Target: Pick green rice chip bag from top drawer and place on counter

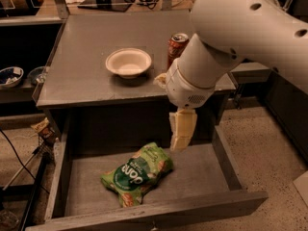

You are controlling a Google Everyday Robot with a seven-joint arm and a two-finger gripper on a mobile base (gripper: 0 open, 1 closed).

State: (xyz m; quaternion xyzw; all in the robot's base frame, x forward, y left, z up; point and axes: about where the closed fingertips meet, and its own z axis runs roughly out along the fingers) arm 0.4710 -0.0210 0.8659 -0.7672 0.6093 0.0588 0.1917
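The green rice chip bag (137,173) lies flat in the open top drawer (144,211), left of its middle, logo facing up. My gripper (180,137) hangs down from the big white arm, above the drawer floor and just up and right of the bag, not touching it. The counter (91,57) is the grey tabletop behind and above the drawer.
A white bowl (128,62) sits on the counter near its front edge. A red soda can (177,46) stands right of the bowl, partly behind my arm. A crumpled tan wrapper (42,127) lies left of the cabinet. Dark shelves with bowls (10,76) stand at the left.
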